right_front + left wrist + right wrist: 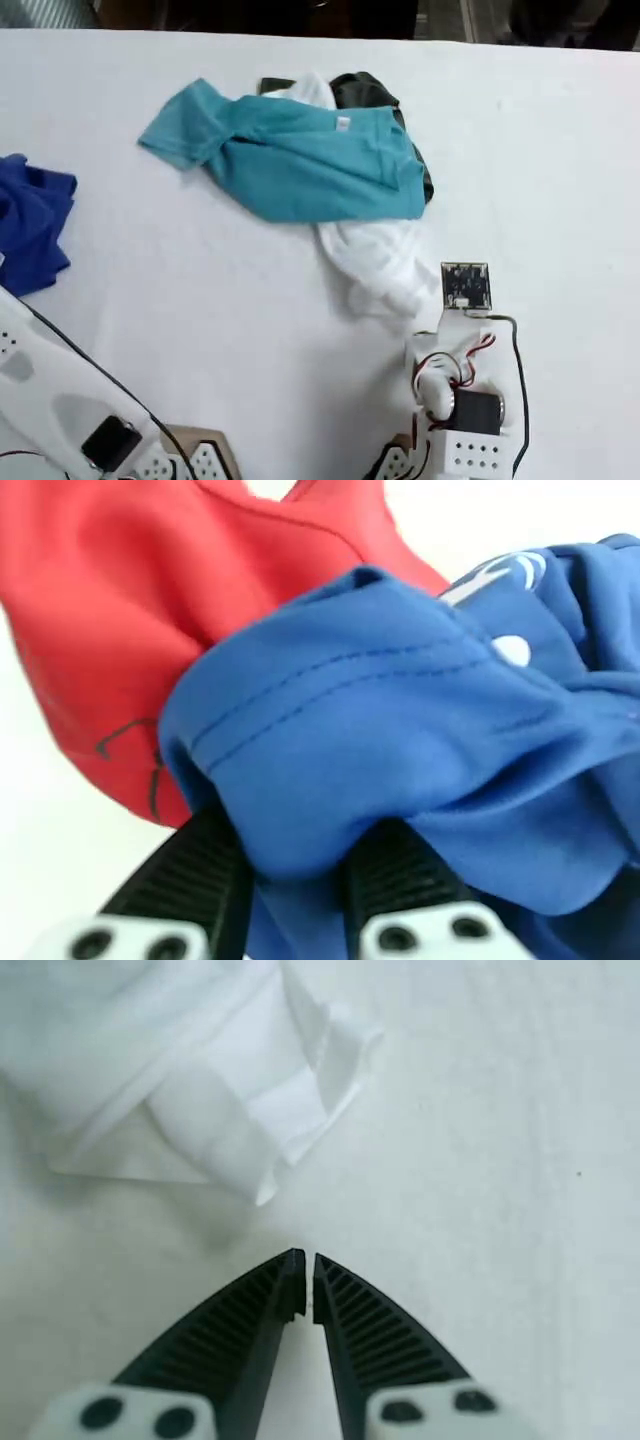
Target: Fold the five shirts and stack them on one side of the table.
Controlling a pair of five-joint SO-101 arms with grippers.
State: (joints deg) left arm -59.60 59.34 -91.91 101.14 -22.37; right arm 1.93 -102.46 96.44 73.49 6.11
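- Left gripper [295, 885]: fingers clamped on a bunched fold of the blue shirt [400, 730], which overlaps the red shirt [110, 610].
- Right gripper [308, 1272]: fingers closed, empty, just short of the white shirt [200, 1070].
- Risk: the bunched hold could slip, or lifting could drag the red shirt along.

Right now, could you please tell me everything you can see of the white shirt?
The white shirt looks like soft, thin cloth, crumpled and unfolded on the table. The teal shirt lies over its middle; a white bit shows beyond that, beside a dark shirt. Its near end bunches in loose folds just ahead of the right claw, which is shut and apart from it.
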